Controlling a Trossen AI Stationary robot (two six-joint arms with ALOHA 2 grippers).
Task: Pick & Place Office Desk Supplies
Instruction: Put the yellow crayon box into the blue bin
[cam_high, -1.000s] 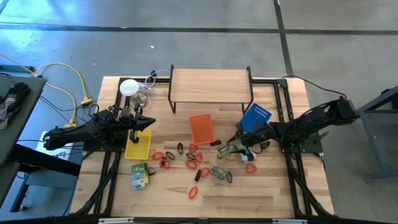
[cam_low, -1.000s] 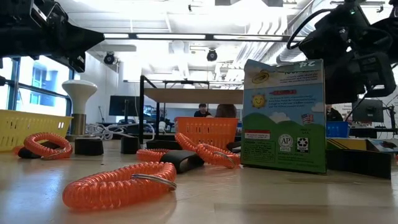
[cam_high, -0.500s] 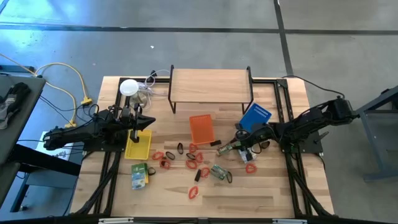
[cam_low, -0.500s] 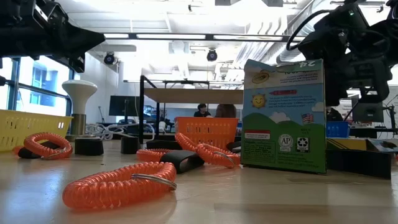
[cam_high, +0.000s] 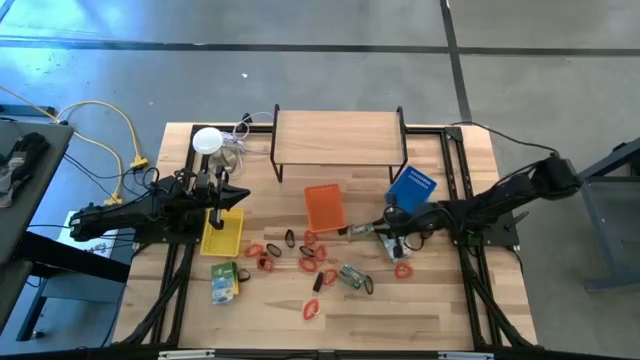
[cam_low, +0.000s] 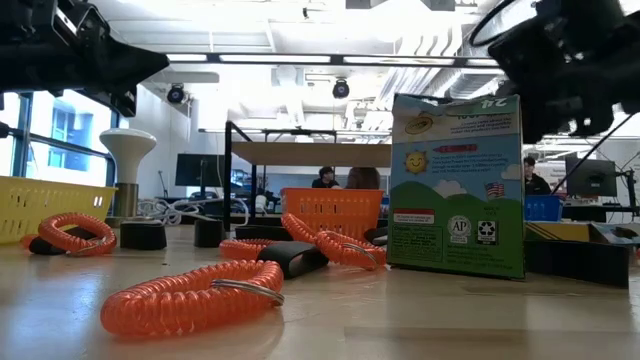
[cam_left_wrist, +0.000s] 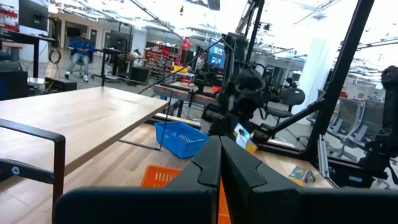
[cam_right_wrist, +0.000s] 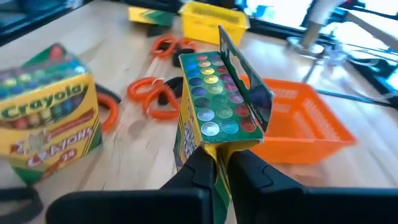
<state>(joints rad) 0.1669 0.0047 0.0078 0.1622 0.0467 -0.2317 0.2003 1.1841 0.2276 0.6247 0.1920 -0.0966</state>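
Observation:
My right gripper (cam_high: 383, 230) is shut on a green-and-yellow crayon box (cam_right_wrist: 214, 106), right of the table's middle and just off the orange tray (cam_high: 324, 207). In the high view this crayon box (cam_high: 362, 231) sticks out leftward from the fingers. A second crayon box (cam_right_wrist: 46, 118) rests on the wood nearby. Orange coiled loops (cam_high: 305, 262) and small black clips (cam_high: 319, 281) lie scattered near the table's middle. My left gripper (cam_high: 235, 196) is shut on nothing, level above the yellow tray (cam_high: 222, 232). My right gripper pinches the crayon box between its two fingers at the end nearest the wrist (cam_right_wrist: 210, 148). The fingers come in nearly level from the table's right, slanting a little downward. The box is lifted clear of the table and tilted, its dotted panel (cam_right_wrist: 217, 99) facing up.
A wooden shelf (cam_high: 338, 137) stands at the far middle, with a blue tray (cam_high: 411, 187) to its right and a white lamp (cam_high: 207, 140) with cables to its left. More crayon boxes (cam_high: 224, 282) (cam_high: 352, 276) lie toward the near edge. One crayon box (cam_low: 457, 185) fills the low view's middle.
My right gripper has taken hold of the crayon box and lifted it off the table. It has risen a little and swung slightly toward the far edge, tipping closer to level. The other boxes, loops and clips lie as before.

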